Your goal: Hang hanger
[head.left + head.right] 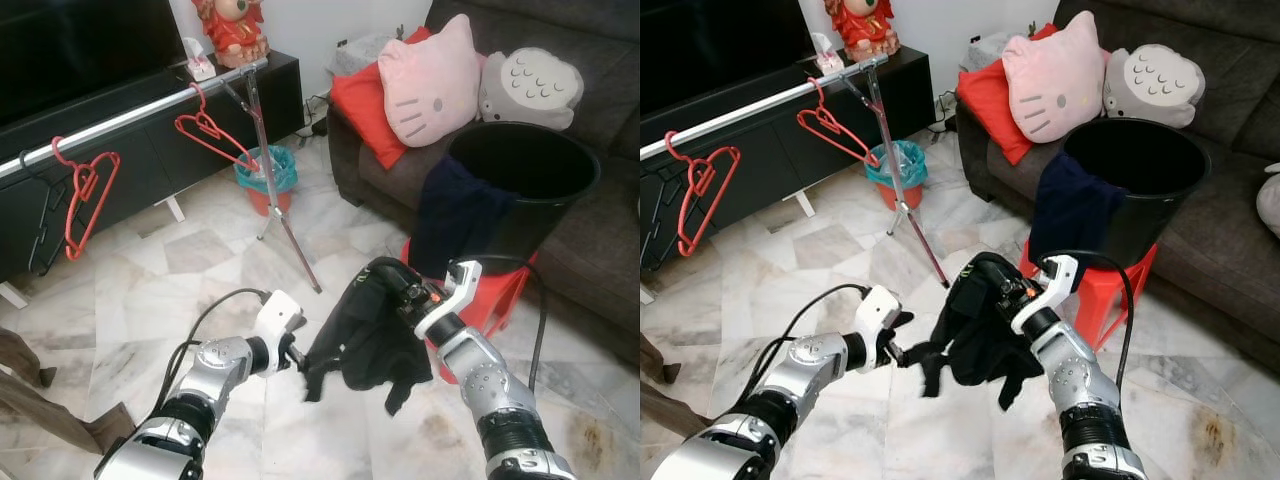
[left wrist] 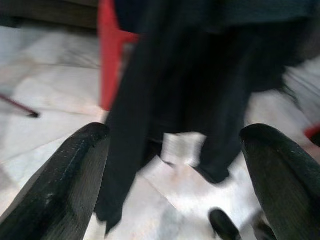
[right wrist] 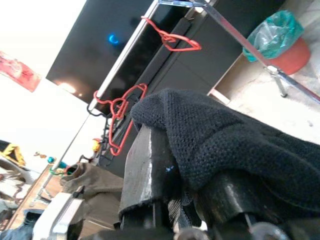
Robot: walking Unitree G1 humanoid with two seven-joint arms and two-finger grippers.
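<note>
The garment point(image 1: 365, 335) clamped between the right gripper's point(image 1: 392, 290) black fingers was black knit. Red hangers point(image 1: 85, 195) hung on a silver rail point(image 1: 130, 112). The stool point(image 1: 495, 295) was red, the bucket point(image 1: 530, 175) black, the floor point(image 1: 190, 270) pale veined marble.

The two eye views looked forward and down from the head at the marble floor point(image 1: 200, 270), with the clothes rail point(image 1: 130, 112) on the left and the sofa point(image 1: 1200, 230) on the right. The left wrist view looked very near along its fingers point(image 2: 55, 185) at the black garment point(image 2: 190, 100), blurred. The right wrist view looked up past the same garment toward the rail.
</note>
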